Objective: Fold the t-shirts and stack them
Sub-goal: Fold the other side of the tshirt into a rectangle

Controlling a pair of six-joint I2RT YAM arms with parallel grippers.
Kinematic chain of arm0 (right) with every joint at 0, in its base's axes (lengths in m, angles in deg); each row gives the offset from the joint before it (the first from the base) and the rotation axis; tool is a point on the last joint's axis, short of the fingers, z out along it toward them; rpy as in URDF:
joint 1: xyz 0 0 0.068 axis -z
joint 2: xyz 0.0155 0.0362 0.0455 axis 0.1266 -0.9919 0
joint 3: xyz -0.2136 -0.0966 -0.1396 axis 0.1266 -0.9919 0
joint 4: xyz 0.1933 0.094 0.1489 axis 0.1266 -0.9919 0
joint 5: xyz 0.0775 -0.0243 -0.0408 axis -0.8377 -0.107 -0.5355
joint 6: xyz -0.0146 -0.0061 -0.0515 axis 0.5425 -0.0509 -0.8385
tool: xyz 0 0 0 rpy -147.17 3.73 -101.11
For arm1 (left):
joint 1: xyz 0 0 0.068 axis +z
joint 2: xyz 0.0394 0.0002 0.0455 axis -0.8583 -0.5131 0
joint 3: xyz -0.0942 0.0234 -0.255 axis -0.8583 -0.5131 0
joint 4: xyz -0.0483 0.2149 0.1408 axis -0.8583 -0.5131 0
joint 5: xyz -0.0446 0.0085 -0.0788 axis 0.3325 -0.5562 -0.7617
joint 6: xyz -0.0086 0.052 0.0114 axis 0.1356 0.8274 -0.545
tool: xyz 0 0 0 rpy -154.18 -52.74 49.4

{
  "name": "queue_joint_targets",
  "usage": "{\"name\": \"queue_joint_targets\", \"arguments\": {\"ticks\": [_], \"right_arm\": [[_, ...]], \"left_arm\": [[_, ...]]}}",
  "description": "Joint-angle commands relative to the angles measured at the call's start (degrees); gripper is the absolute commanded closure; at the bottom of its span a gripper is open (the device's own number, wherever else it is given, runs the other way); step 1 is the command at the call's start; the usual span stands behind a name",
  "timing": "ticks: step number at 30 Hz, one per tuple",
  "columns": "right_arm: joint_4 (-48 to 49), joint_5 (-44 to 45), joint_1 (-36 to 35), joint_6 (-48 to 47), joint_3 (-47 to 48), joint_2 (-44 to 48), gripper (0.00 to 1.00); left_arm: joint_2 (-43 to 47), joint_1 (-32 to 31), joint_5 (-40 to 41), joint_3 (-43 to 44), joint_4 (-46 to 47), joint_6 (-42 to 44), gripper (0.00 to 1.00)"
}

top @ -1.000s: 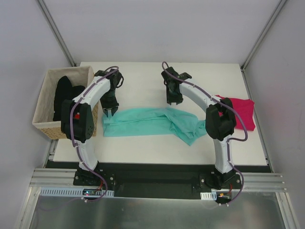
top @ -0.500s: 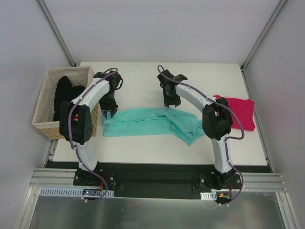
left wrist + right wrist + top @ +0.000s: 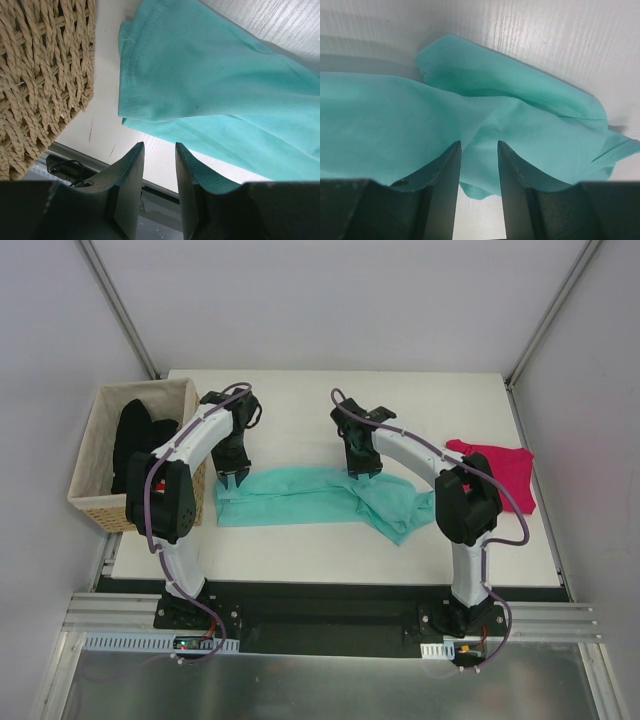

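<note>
A teal-green t-shirt [image 3: 310, 497] lies rumpled and stretched sideways across the table's middle. My left gripper [image 3: 233, 478] hovers at its left end, jaws open and empty; in the left wrist view the gripper [image 3: 158, 146] is just short of the shirt's hem [image 3: 210, 90]. My right gripper [image 3: 360, 472] is open over the bunched right part; in its wrist view the gripper [image 3: 478, 145] stands above teal folds [image 3: 395, 115] without pinching them. A magenta-pink t-shirt [image 3: 505, 475] lies at the right edge. Black t-shirts [image 3: 135, 440] fill the basket.
The tan woven basket [image 3: 140, 392] stands at the table's left edge, close beside my left arm; its wall [image 3: 45, 75] fills the left of the left wrist view. White table [image 3: 300, 410] stretches behind the teal shirt. Grey walls enclose the space.
My right gripper has moved nearer and down, from behind the teal shirt to over its bunched right part. The left gripper has barely shifted. The shirts lie as before.
</note>
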Motion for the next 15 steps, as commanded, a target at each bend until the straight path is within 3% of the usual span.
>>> {"name": "queue_joint_targets", "arguments": {"ticks": [1,15], "right_arm": [[-0.78,-0.57,-1.37,1.33,-0.80,4.04,0.62],[-1.22,-3.64,-5.94,1.85,-2.29,3.51,0.64]], "left_arm": [[1.89,-0.59,0.68,-0.29,-1.08,-1.55,0.69],[3.03,-0.68,0.77,-3.11,-0.47,-1.91,0.69]]}}
